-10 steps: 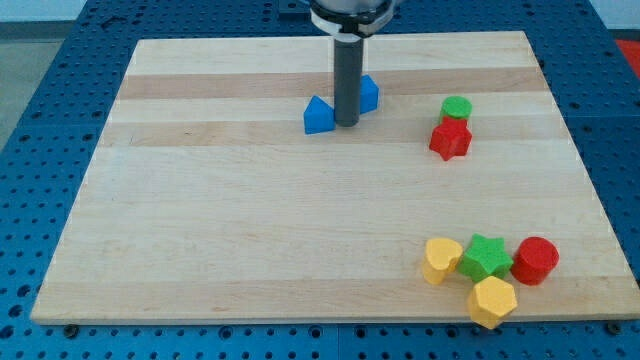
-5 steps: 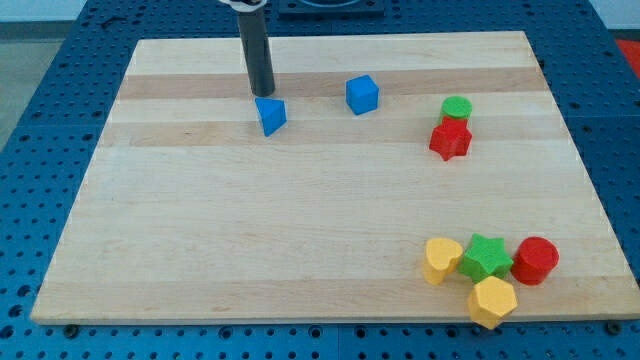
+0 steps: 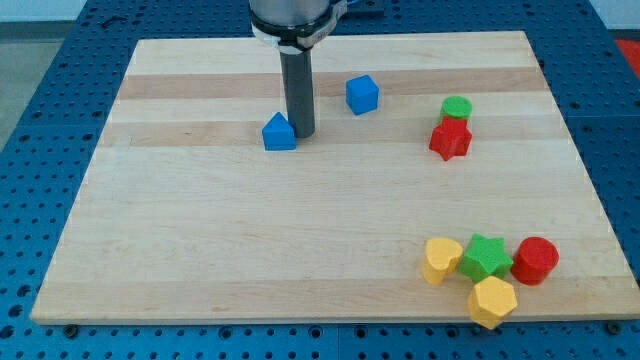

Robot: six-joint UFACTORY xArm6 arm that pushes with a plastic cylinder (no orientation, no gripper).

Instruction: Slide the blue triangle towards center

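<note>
- Pushing was the step in hand: my tip (image 3: 301, 134) stood touching the blue triangle (image 3: 279, 132) on the side toward the view's right, a poor side for driving it to the middle.
- We judged the next move called for going round to the block's upper left and pushing toward the view's lower right.
- We found the blue triangle left of the blue cube (image 3: 362, 94), in the wooden board's (image 3: 200, 260) upper half, well apart from the corner cluster.
- Its peak pointed toward the view's top; no clear long axis showed.
- We carried no gripper, only the rod, holding nothing.
</note>
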